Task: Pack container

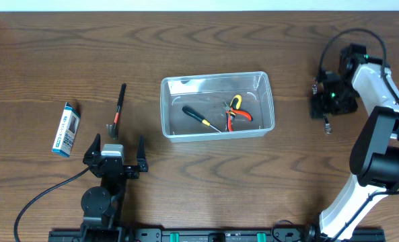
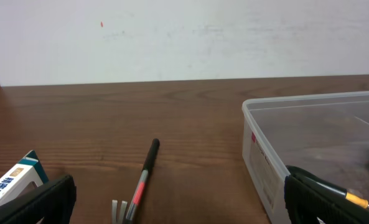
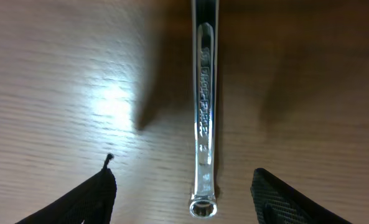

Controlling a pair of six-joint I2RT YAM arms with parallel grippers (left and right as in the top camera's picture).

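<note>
Right wrist view: our right gripper [image 3: 184, 179] has its jaws spread, with a chrome wrench [image 3: 204, 112] lying between them, untouched, its long axis running straight ahead. The clear container [image 1: 165, 107] sits well apart, toward our left gripper [image 1: 115, 156], whose jaws also gape.

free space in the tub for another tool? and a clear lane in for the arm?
In the container, the far strip behind the screwdriver and pliers is bare; the near half is crowded. Clear lanes: bare table between the container and the right pincer, and between it and the claw hammer.
</note>
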